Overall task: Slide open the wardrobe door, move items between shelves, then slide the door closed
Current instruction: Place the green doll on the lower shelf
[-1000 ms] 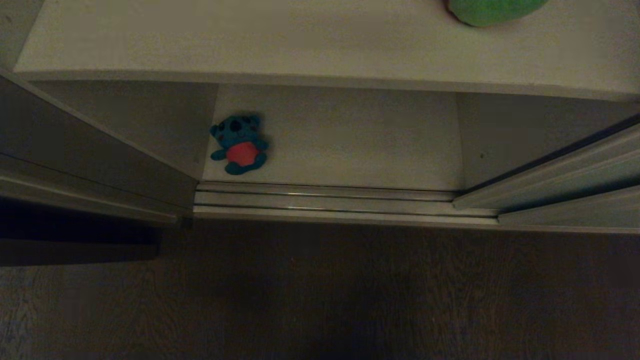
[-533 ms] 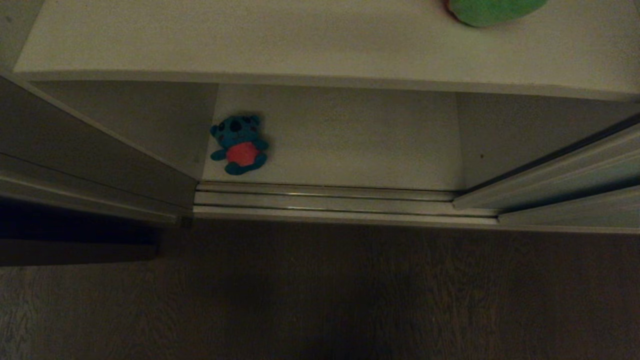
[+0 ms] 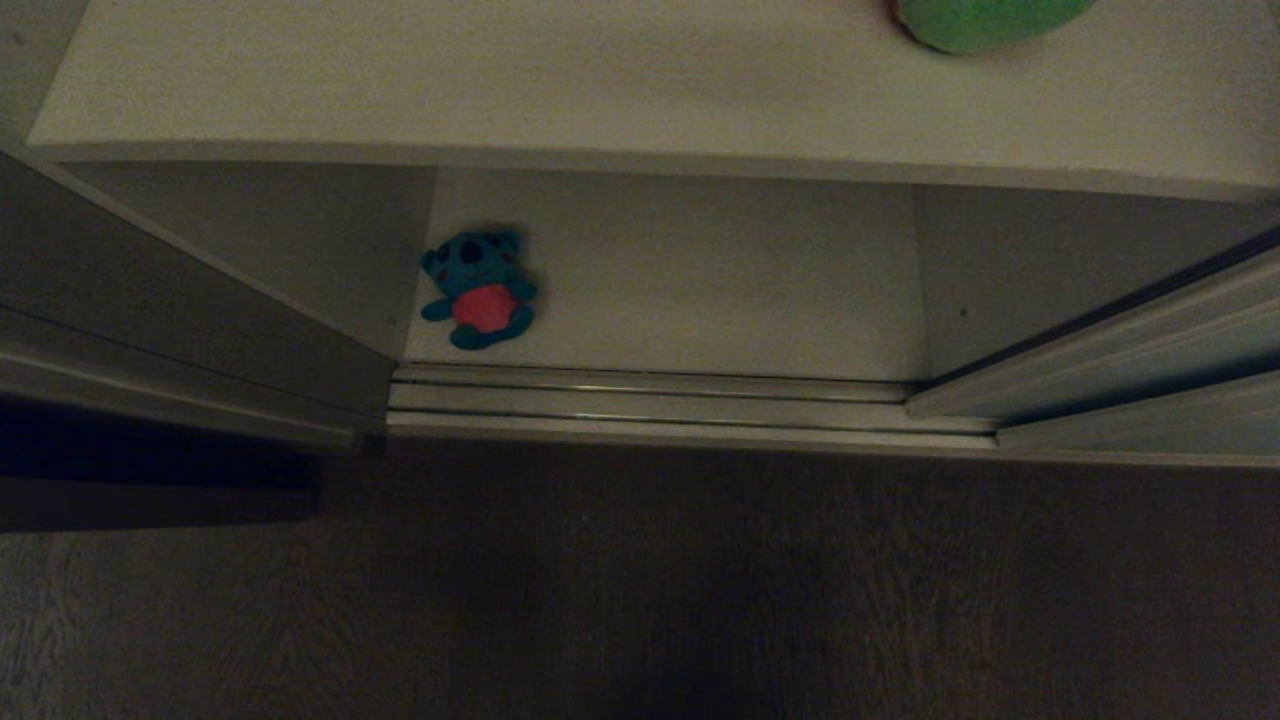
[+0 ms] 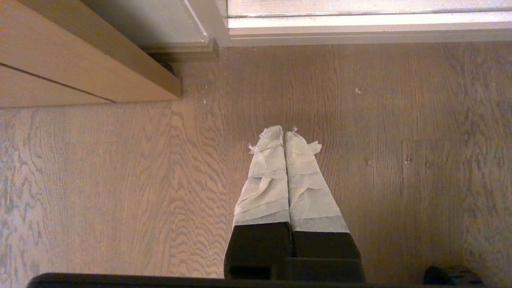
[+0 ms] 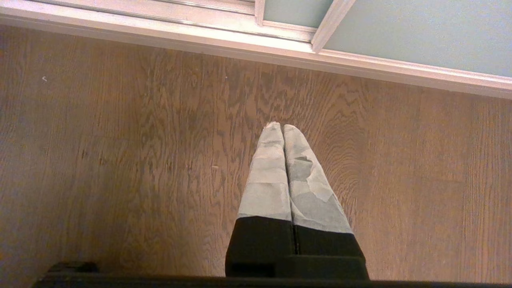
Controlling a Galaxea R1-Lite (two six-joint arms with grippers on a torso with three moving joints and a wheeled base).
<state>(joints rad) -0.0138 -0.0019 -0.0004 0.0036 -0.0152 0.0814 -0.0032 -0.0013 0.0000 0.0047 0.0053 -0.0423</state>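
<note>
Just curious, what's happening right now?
Both hands shut, empty: left hand, right hand. Door open. Blue bear on bottom shelf. Nothing blocking.

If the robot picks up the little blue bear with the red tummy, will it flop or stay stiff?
The blue plush bear looks soft and stuffed, so it would probably squash and droop a bit. It is small beside the wide lower shelf, so likely light. It lies flat, limbs spread, so a push should slide it, not roll it.
</note>
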